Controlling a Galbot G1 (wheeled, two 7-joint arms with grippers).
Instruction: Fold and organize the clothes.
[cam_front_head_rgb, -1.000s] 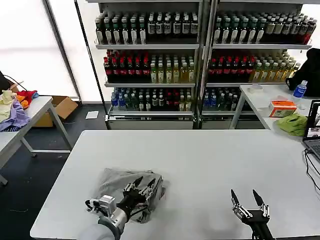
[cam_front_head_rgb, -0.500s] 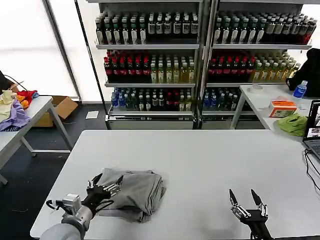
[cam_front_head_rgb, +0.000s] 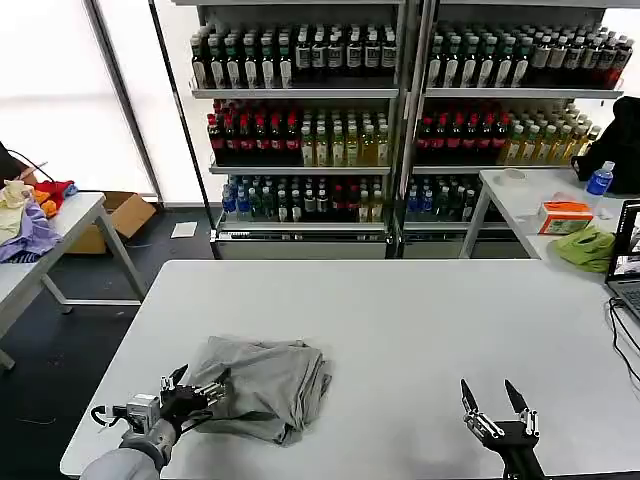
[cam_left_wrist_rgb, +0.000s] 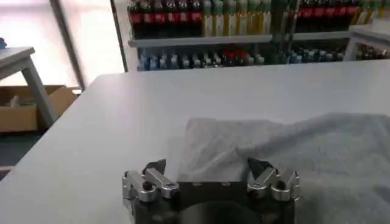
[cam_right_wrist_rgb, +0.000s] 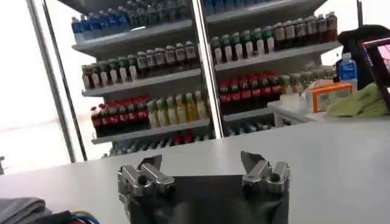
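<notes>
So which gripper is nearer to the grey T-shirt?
Left. The left gripper is open at the T-shirt's left edge; the right gripper is open, far off to its right.

Behind the white tabletop (cam_front_head_rgb: 420, 310) stand shelves of bottled drinks (cam_front_head_rgb: 400, 110). Right of the tabletop, a side table (cam_front_head_rgb: 520, 200) carries a lime-green cloth (cam_front_head_rgb: 587, 247), an orange box (cam_front_head_rgb: 565, 216) and a laptop (cam_front_head_rgb: 627, 262).

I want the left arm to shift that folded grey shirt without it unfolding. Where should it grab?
Probably the near left edge of the folded light grey cotton T-shirt, approached low from the left by the open left end effector. The layers lie flat and stacked there, nearest the left end effector.
</notes>
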